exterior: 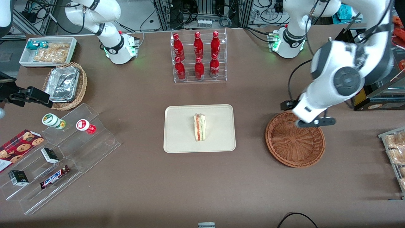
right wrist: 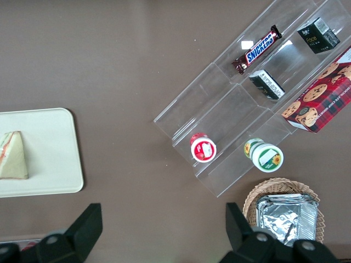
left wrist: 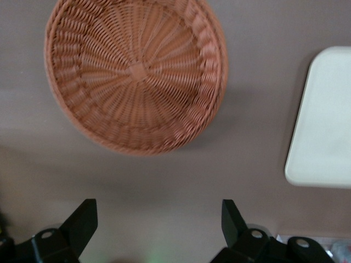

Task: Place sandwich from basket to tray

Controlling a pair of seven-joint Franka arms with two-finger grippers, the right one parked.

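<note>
The sandwich [exterior: 199, 127], a pale wedge with red and green layers, lies near the middle of the cream tray [exterior: 180, 139]. The right wrist view shows the sandwich [right wrist: 12, 156] on the tray [right wrist: 55, 159] too. The reddish-brown wicker basket [exterior: 294, 145] stands beside the tray, toward the working arm's end, with nothing in it. My gripper [exterior: 313, 122] hangs above the basket's rim that is farther from the front camera. In the left wrist view the gripper [left wrist: 159, 211] is open with only bare table between its fingers, and the basket [left wrist: 137, 74] and a tray corner [left wrist: 323, 126] are in sight.
A clear rack of red bottles [exterior: 198, 57] stands farther from the front camera than the tray. A stepped acrylic shelf with snacks [exterior: 63, 152], a tan basket of foil containers [exterior: 65, 85] and a white bin [exterior: 47, 50] lie toward the parked arm's end. Bagged pastries [exterior: 394, 152] sit at the working arm's end.
</note>
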